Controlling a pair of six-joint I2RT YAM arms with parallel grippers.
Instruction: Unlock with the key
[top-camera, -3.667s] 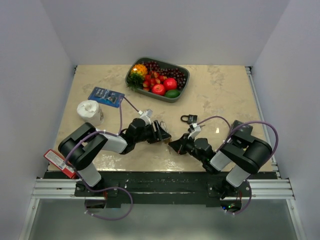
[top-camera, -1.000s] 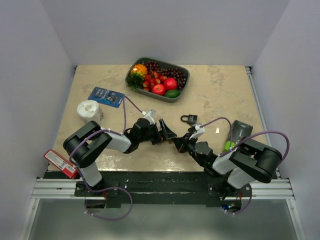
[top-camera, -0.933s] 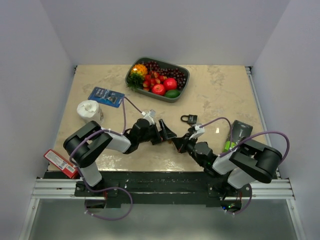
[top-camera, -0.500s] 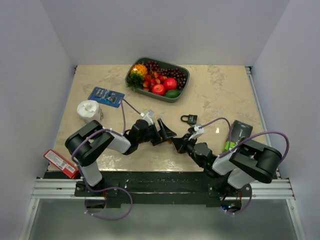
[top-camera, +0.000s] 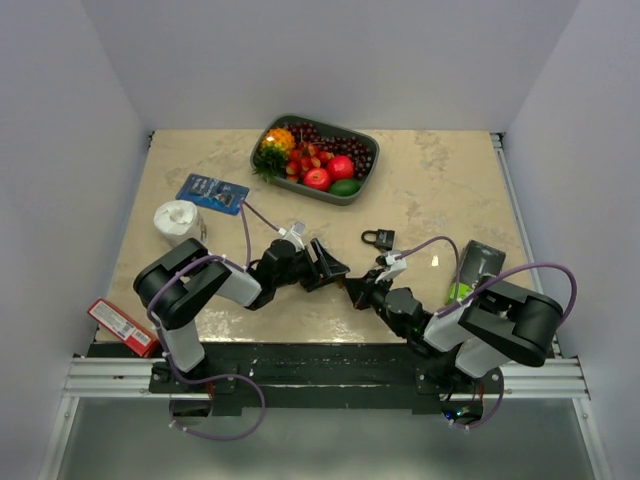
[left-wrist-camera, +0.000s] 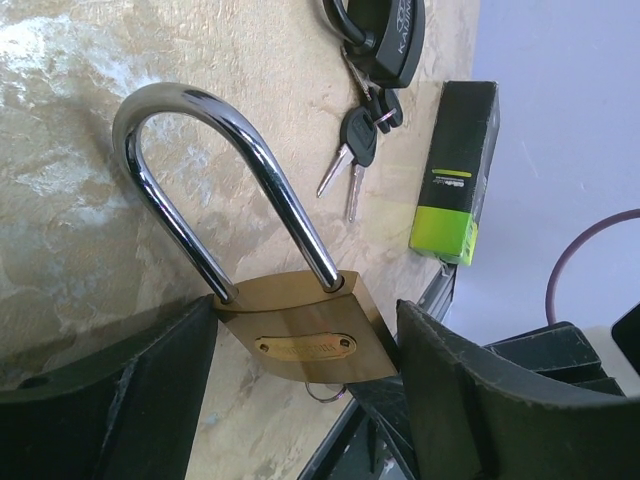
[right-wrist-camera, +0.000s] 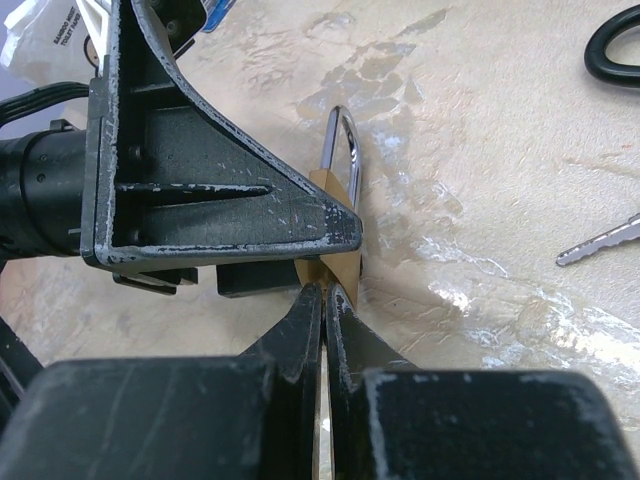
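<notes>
Left wrist: brass padlock (left-wrist-camera: 305, 335), shackle (left-wrist-camera: 290, 215) toward upper left.

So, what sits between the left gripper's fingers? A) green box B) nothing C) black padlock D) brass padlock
D: the left wrist view shows the brass padlock held between the fingers of the left gripper; the black padlock lies apart on the table.

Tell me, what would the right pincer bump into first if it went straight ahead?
The brass padlock held in the left pincer. The right pincer, pinching what looks like the key, points at the lock's base and seems nearly touching it, though depth is unclear.
</notes>
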